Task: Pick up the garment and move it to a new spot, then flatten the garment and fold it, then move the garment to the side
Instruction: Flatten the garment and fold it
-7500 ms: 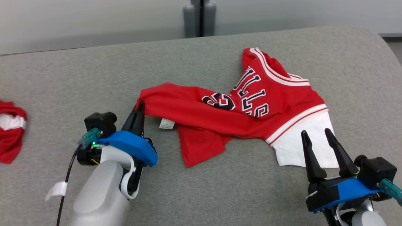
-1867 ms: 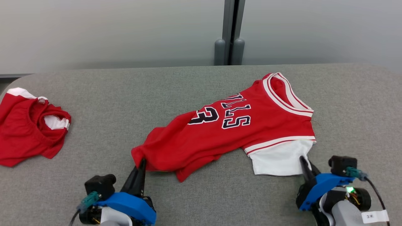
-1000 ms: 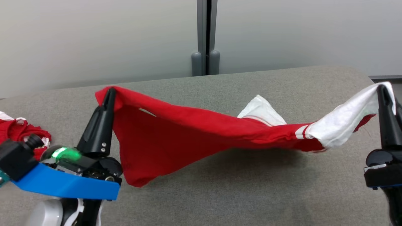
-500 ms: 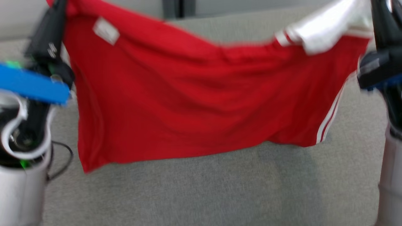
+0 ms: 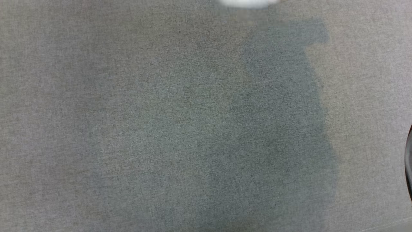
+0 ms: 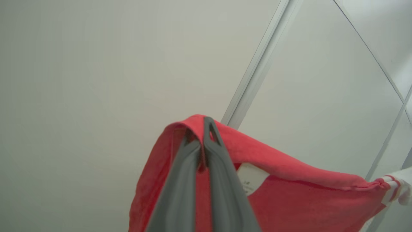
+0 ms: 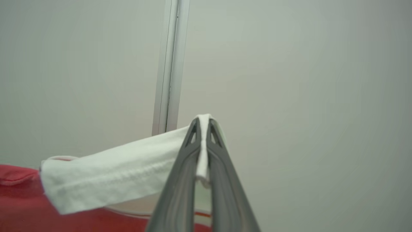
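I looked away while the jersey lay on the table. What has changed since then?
The right gripper, open by the white sleeve before, has shut on it. Both grippers have lifted the jersey off the table; it hangs stretched between them before the wall. The head camera has tipped down onto the table. Unchanged: the left gripper keeps its pinch on the red hem.

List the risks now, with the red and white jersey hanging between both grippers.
1. The left gripper pinches only a thin fold of the red and white jersey at its tip; a swing may pull it free.
2. The right gripper holds just the white sleeve edge, which may likewise slip.
3. Its top edge sags between them, so it may land creased on the grey fabric tabletop.
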